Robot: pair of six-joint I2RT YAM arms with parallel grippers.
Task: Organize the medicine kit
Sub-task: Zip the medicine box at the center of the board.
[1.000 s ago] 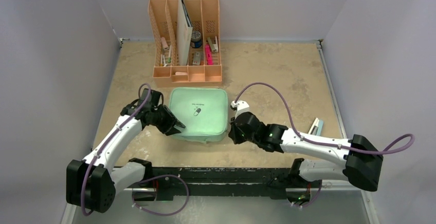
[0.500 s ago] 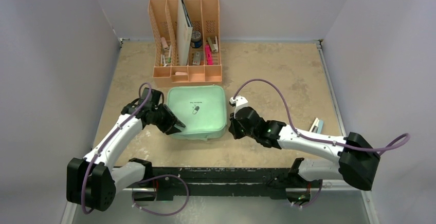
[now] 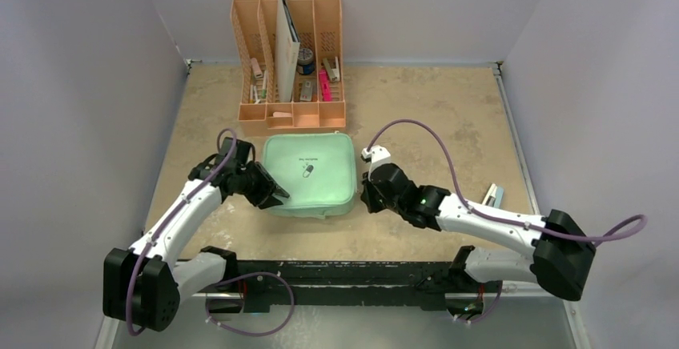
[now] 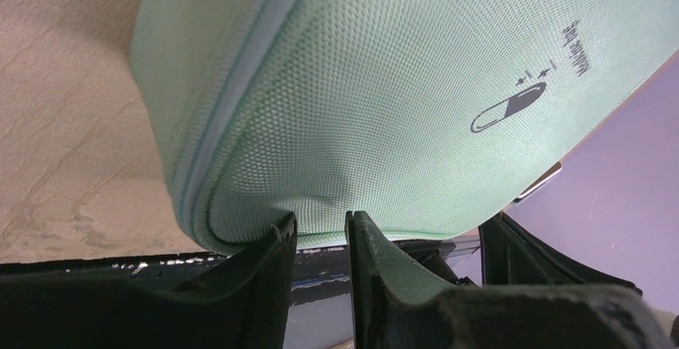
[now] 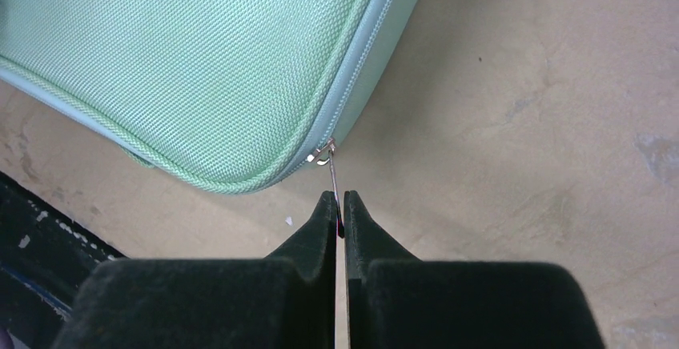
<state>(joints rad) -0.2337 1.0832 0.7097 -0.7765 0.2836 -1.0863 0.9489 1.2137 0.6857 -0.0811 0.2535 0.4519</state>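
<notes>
The medicine kit point(image 3: 308, 174), a mint-green zip case with a dark pill logo point(image 4: 508, 106), lies closed in the middle of the table. My left gripper point(image 3: 276, 197) is at its near-left corner. In the left wrist view its fingertips point(image 4: 320, 221) press on the lid near its rim, with a narrow gap between them. My right gripper point(image 3: 364, 197) sits at the kit's near-right corner. There it is shut point(image 5: 337, 201) on the thin metal zipper pull point(image 5: 331, 174), which hangs from the slider point(image 5: 322, 154) at the rounded corner.
A peach-orange slotted desk organizer point(image 3: 288, 61) with pens and small items stands just behind the kit. A small white and blue object point(image 3: 492, 198) lies at the right, near the right arm. The black base rail point(image 3: 352, 273) runs along the near edge.
The right gripper has moved slightly away from the near edge along the kit's right corner, still holding the pull. The kit has shifted a little toward the organizer. The left gripper has barely moved.
</notes>
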